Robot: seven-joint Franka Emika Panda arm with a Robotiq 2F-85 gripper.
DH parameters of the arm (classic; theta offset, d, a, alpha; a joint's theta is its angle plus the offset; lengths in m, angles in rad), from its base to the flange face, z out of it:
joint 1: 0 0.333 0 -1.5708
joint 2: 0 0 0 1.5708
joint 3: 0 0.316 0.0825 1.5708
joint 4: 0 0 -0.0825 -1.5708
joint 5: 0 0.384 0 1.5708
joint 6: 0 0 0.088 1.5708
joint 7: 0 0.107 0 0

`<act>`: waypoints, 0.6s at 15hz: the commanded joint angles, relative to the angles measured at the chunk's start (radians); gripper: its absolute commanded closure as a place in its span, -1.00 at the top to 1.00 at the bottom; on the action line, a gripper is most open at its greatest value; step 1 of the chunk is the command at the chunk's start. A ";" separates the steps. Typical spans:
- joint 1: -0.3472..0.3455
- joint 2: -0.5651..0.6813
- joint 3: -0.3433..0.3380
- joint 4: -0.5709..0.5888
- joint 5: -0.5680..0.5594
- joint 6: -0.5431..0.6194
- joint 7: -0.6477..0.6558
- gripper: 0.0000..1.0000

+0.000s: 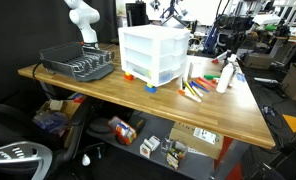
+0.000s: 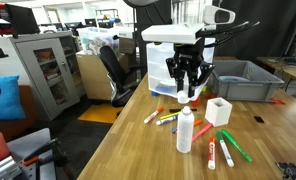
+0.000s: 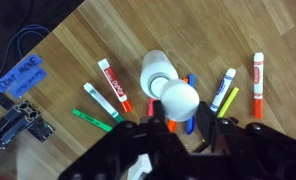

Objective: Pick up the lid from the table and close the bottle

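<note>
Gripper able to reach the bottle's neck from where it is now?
Probably yes. The gripper, apparently holding the lid, hangs above the upright bottle with open air between them. The markers lie flat around the base, below the neck. Wrist view shows a slight offset.

Arm sits high over the bottle, w/ the wrist pointing straight down in an exterior view. Gripper hangs vertical just above the bottle neck, approx centred on it. Fingers are pinched in on the lid, one each side. In wrist view the held lid sits slightly off the bottle top, toward the gripper body.
</note>
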 commanded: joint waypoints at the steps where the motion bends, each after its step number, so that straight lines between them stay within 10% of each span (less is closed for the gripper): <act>1: -0.010 0.035 0.011 0.052 -0.008 -0.053 0.013 -0.75; 9: -0.009 0.038 0.009 0.058 -0.013 -0.110 0.050 -0.75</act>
